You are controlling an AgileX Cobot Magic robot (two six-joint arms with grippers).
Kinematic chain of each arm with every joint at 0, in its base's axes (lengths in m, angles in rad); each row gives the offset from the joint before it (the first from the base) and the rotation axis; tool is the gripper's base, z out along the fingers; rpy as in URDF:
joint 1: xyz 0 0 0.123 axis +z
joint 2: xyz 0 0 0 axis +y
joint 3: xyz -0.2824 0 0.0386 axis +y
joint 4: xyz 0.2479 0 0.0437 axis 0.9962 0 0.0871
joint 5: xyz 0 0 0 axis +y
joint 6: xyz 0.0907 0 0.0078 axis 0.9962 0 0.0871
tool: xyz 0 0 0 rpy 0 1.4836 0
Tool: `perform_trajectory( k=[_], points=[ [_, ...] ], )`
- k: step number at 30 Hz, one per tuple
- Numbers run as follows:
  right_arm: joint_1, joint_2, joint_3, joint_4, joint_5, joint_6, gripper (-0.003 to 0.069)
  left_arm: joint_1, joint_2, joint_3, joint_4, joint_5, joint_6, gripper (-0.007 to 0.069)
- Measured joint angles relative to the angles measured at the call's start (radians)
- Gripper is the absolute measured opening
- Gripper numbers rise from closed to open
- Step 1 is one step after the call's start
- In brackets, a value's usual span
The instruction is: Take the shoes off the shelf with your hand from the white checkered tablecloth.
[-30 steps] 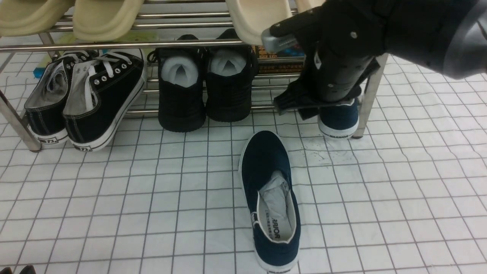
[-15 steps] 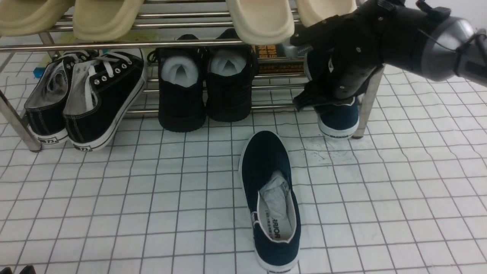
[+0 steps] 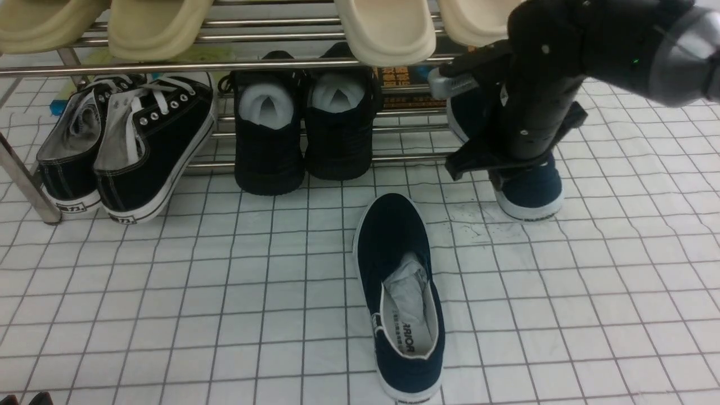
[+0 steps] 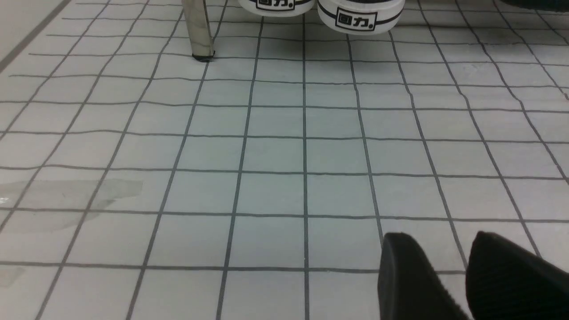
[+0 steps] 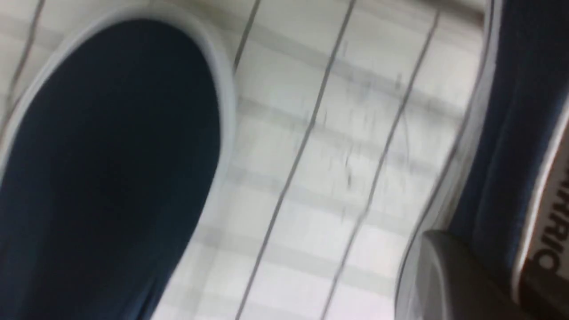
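One navy slip-on shoe (image 3: pixel 394 247) with paper stuffing lies on the white checkered tablecloth (image 3: pixel 225 281) in front of the shelf (image 3: pixel 169 66); its toe shows in the right wrist view (image 5: pixel 111 155). My right hand (image 3: pixel 495 140) is shut on the second navy shoe (image 3: pixel 529 194) at the shelf's right end. The silver thumb (image 5: pixel 444 275) presses on that shoe's side (image 5: pixel 511 111), and the fingers reach into its opening. Its heel is low over the cloth. My left gripper (image 4: pixel 449 275) is open and empty above the cloth at the near left (image 3: pixel 25 399).
Black lace-up sneakers (image 3: pixel 124 140) and all-black shoes (image 3: pixel 304 129) stand on the lower tier. Cream slippers (image 3: pixel 382 28) lie on the upper tier. The shelf's left leg (image 4: pixel 198 31) stands on the cloth near the sneaker heels (image 4: pixel 360 18).
My right hand has moved right and toward me with the second navy shoe in it. The shoe's heel has moved farther out from the lower bars. The left gripper has not moved.
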State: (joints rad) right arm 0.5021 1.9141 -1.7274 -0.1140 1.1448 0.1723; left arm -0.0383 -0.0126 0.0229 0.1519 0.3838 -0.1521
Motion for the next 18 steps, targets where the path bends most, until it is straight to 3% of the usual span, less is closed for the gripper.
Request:
perform_trajectory(
  k=[2,10,18],
  points=[
    [0.001,-0.07,0.0,0.096,0.088,-0.017,0.002,0.0,0.0,0.0,0.0,0.0,0.0,0.0239],
    [0.023,-0.14,0.129,0.256,0.1,-0.023,0.002,0.0,0.0,0.0,0.0,0.0,0.0,0.0239],
    [0.06,-0.139,0.29,0.237,-0.007,-0.026,0.002,0.0,0.0,0.0,0.0,0.0,0.0,0.0239]
  ],
)
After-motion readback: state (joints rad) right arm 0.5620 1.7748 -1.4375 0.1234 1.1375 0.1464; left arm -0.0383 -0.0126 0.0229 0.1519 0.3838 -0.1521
